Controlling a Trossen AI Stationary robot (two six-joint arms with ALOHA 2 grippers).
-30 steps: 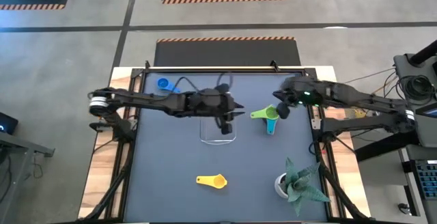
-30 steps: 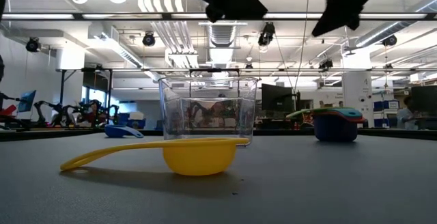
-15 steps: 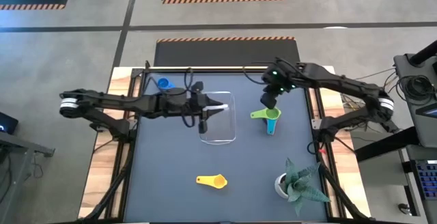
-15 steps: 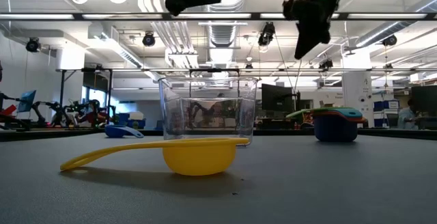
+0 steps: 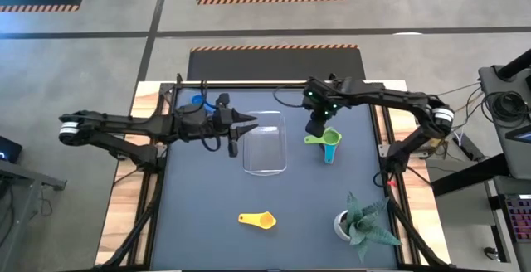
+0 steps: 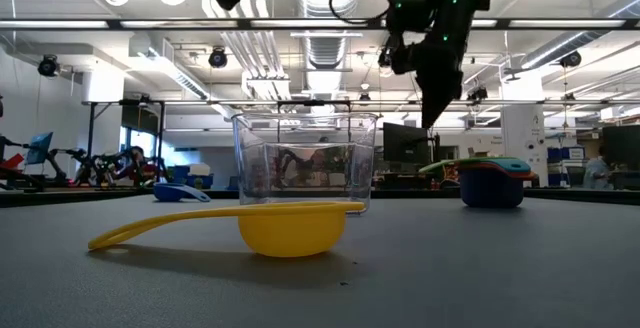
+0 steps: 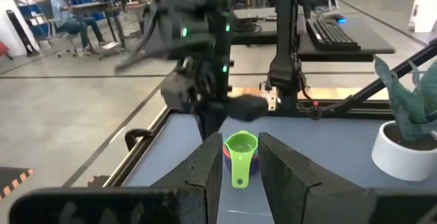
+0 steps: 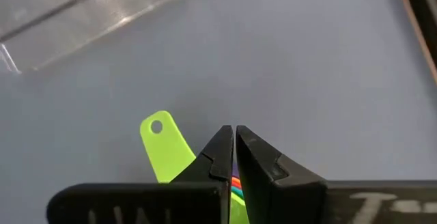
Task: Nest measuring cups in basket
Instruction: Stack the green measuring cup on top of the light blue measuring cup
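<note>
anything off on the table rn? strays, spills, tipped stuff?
Nothing spilled or tipped. The clear plastic rectangular basket stands upright but empty. The nested stack of cups with a green plastic scoop on top sits outside it, under the right claw. A yellow plastic scoop and a blue one lie loose, apart from the stack.

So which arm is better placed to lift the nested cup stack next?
Probably the right. Its hand hangs directly beside the stacked cups, fingers together. The left hand sits across the basket, farther off.
</note>
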